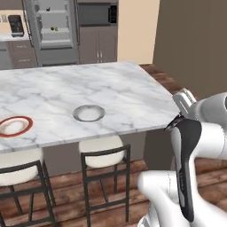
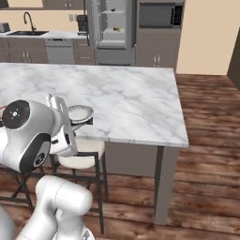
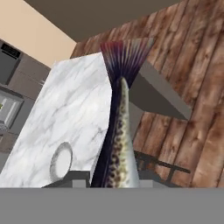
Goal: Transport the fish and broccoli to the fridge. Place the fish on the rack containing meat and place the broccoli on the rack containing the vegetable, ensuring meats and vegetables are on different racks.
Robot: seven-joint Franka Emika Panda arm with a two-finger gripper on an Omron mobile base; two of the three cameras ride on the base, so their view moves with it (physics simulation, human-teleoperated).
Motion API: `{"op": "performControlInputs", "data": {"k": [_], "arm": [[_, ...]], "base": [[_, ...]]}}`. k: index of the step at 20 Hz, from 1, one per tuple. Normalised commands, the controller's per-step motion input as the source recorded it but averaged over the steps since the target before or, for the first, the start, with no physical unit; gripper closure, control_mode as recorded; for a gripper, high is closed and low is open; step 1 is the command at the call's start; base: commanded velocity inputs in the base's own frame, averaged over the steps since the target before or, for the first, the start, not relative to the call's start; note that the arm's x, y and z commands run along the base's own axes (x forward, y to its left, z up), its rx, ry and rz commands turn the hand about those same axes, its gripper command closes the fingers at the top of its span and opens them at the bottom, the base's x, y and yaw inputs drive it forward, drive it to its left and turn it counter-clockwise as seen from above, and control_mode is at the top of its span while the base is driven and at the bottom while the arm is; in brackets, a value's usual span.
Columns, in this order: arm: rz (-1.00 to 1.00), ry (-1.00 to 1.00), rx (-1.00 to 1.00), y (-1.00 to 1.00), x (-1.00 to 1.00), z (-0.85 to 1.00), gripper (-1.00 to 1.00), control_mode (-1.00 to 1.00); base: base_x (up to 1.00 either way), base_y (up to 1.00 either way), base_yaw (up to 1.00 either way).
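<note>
Fish (image 3: 117, 144) held close in the hand, tail fanned out away from the camera.

The hand is clamped on the speckled fish, held off the near edge of the marble desk (image 1: 88, 91), above the stools (image 1: 104, 155). On the desk sit a grey bowl (image 1: 88, 113) and a red-rimmed plate (image 1: 14, 126), well apart. Across the room the fridge (image 1: 52, 26) stands open, with small items on its shelves too tiny to name.
</note>
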Motion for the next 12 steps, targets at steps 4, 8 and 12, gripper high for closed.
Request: {"op": "performControlInputs", "data": {"k": [4,8,12], "arm": [[0.0,0.0,0.0,0.0,0.0,0.0,1.0,1.0],[0.0,0.0,0.0,0.0,0.0,0.0,1.0,1.0],[0.0,0.0,0.0,0.0,0.0,0.0,1.0,1.0]], "base": [[0.0,-1.0,0.0],[0.0,-1.0,0.0],[0.0,-1.0,0.0]]}}
